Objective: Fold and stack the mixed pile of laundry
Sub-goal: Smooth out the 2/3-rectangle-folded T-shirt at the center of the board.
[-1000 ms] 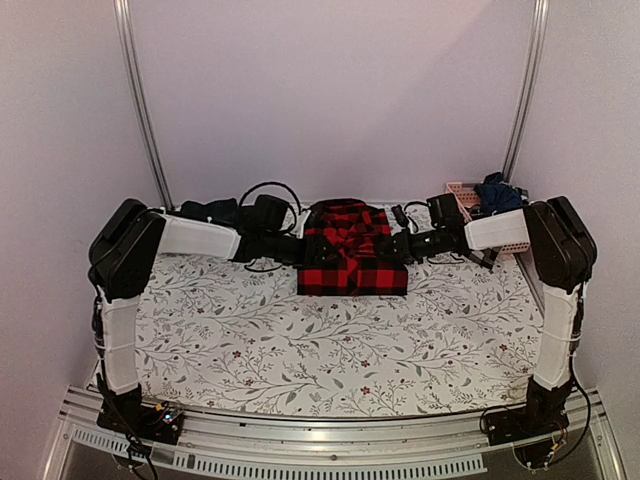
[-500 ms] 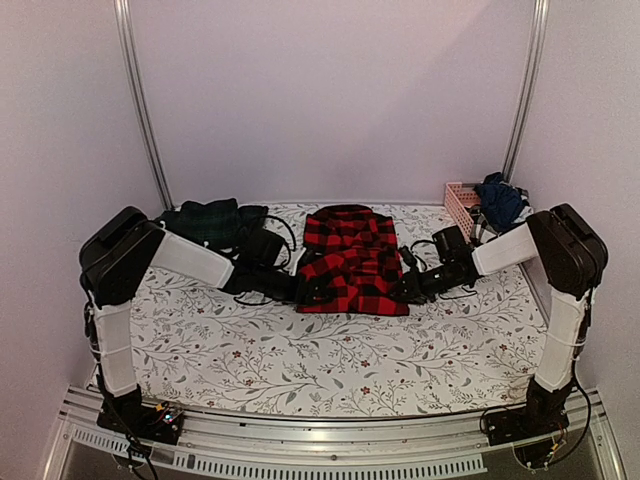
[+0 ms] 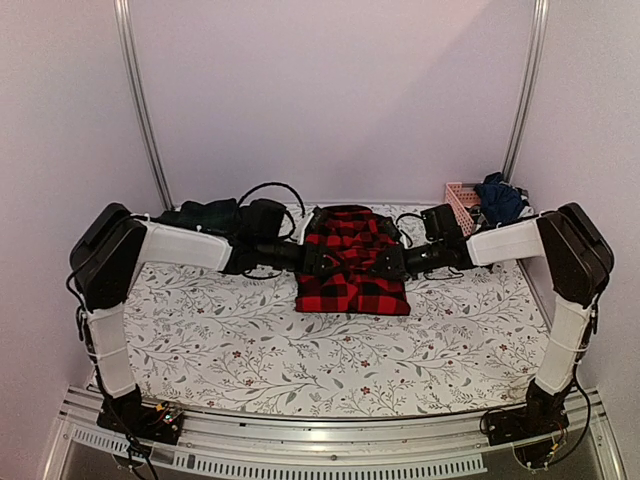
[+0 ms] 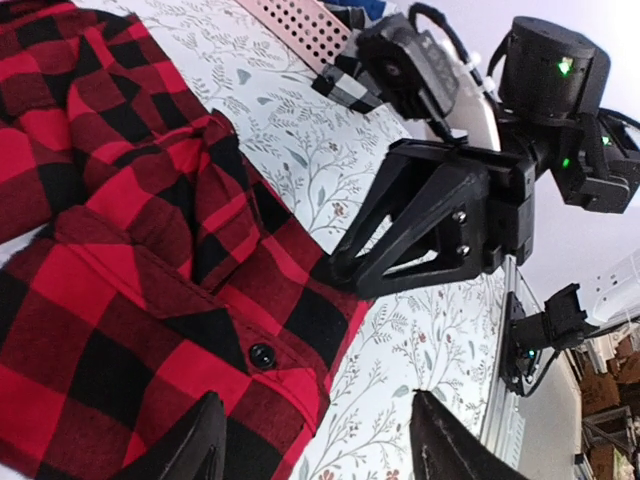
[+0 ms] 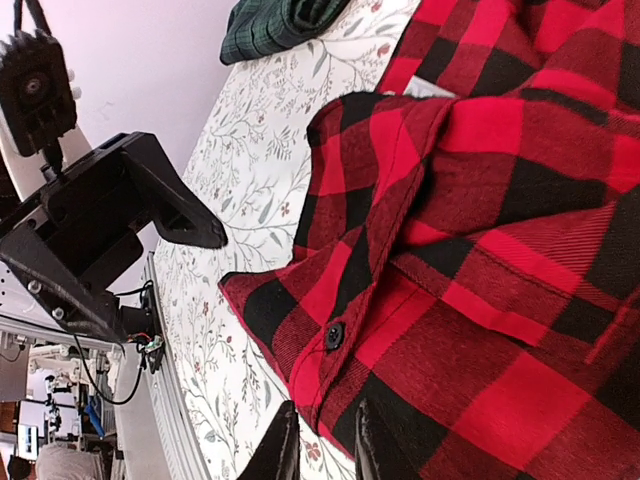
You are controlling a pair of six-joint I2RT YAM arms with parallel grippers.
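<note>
The red-and-black flannel shirt (image 3: 352, 275) lies folded at the table's middle, seen close up in both wrist views (image 4: 110, 250) (image 5: 500, 250). My left gripper (image 3: 318, 262) (image 4: 320, 445) is open. One finger (image 4: 195, 450) is over the shirt's buttoned hem, the other over the table cloth. My right gripper (image 3: 392, 264) (image 5: 326, 445) is at the shirt's opposite side. Its jaws stand a narrow gap apart with the hem below that gap, and a pinch is not clear. The dark green tartan piece (image 3: 205, 214) (image 5: 280, 25) lies at the back left.
A pink slatted basket (image 3: 458, 193) (image 4: 300, 20) stands at the back right with dark navy clothes (image 3: 500, 198) in it. The white leaf-patterned table cloth (image 3: 300, 350) covers the table. A metal rail (image 3: 320, 440) runs along the near edge.
Both grippers went from the shirt's middle to its near corners, then back to its middle sides. The shirt's near edge now lies a little closer to the arms.
</note>
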